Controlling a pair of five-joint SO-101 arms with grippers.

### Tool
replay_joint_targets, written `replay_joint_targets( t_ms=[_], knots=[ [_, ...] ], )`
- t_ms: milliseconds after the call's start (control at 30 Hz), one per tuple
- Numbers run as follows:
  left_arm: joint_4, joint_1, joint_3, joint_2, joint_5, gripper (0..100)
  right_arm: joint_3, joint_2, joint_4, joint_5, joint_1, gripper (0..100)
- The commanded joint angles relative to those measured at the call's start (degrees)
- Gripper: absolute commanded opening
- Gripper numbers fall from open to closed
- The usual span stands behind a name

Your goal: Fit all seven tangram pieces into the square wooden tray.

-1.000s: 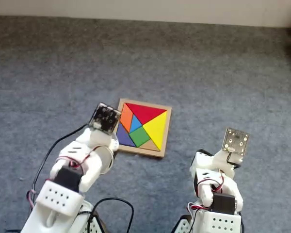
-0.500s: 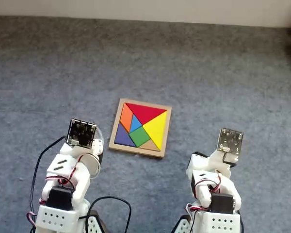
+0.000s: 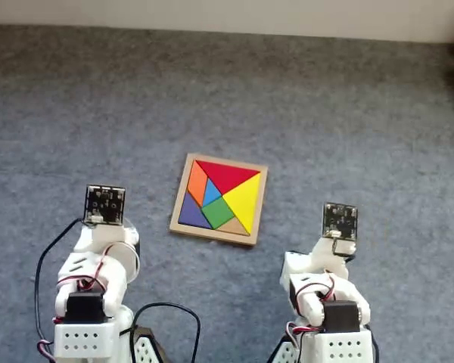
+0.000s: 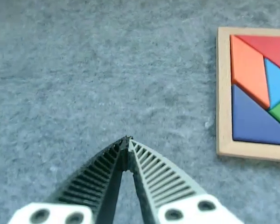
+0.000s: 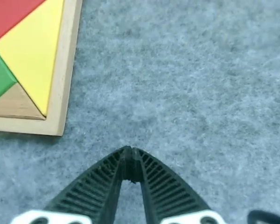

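The square wooden tray (image 3: 263, 198) lies in the middle of the grey carpet, holding red (image 3: 227, 176), yellow (image 3: 244, 200), orange (image 3: 197, 184), light blue (image 3: 211, 193), green (image 3: 219, 212), dark blue (image 3: 191, 213) and tan (image 3: 235, 225) pieces side by side. My left gripper (image 4: 127, 140) is shut with nothing in it, over bare carpet to the left of the tray (image 4: 222, 93). My right gripper (image 5: 129, 150) is shut and empty, over carpet off the tray's (image 5: 67, 70) near right corner. Both arms (image 3: 98, 249) (image 3: 329, 265) sit drawn back near the front edge.
Grey carpet (image 3: 325, 113) stretches all around the tray. A pale wall strip (image 3: 212, 15) runs along the far edge. Cables (image 3: 166, 318) loop between the arm bases.
The left arm has pulled back from the tray's left edge toward its base. The right arm has drawn back slightly too. The pieces in the tray have not moved.
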Motion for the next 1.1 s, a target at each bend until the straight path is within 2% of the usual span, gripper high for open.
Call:
replay_joint_targets(
  t_ms=[0, 200, 1067],
  knots=[
    [8.0, -0.84, 1.19, -1.45, 0.18, 1, 8.22, -0.31, 0.48, 0.44, -0.66, 0.5],
    [19.6, -0.92, 1.19, -1.45, 0.18, 1, 8.22, -0.31, 0.57, 0.44, -0.66, 0.5],
    [19.52, -0.84, 1.1, -1.45, 0.18, 1, 8.22, -0.31, 0.57, 0.44, -0.66, 0.5]
  ],
)
